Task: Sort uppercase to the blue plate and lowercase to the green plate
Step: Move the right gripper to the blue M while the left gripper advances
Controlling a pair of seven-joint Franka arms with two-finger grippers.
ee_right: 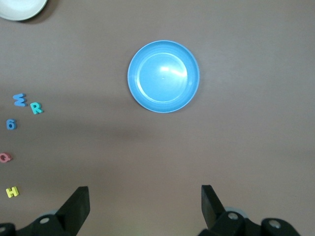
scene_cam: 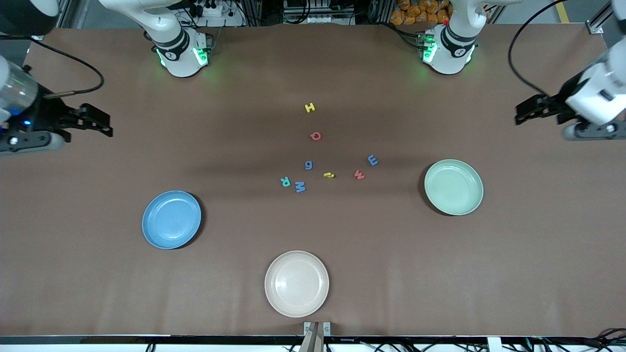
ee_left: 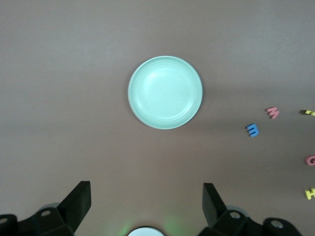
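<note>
Nearest the front camera sits the cream-white plate, with nothing on it. Farther back, the blue plate lies toward the right arm's end of the table and the green plate toward the left arm's end, both bare. Between them, farther from the camera than the blue plate, the foam letters are scattered on the brown table: the teal R and blue M just beside each other, the blue g a little farther back, the tiny yellow h beside it, then the red w and blue m toward the green plate. Farther back still lie the red Q and, farthest of all, the yellow H. None of the letters touches a plate. The right gripper hangs over the table's edge at its own end, fingers spread wide and holding nothing; the left gripper is moving at its end, jaws apart and empty.
</note>
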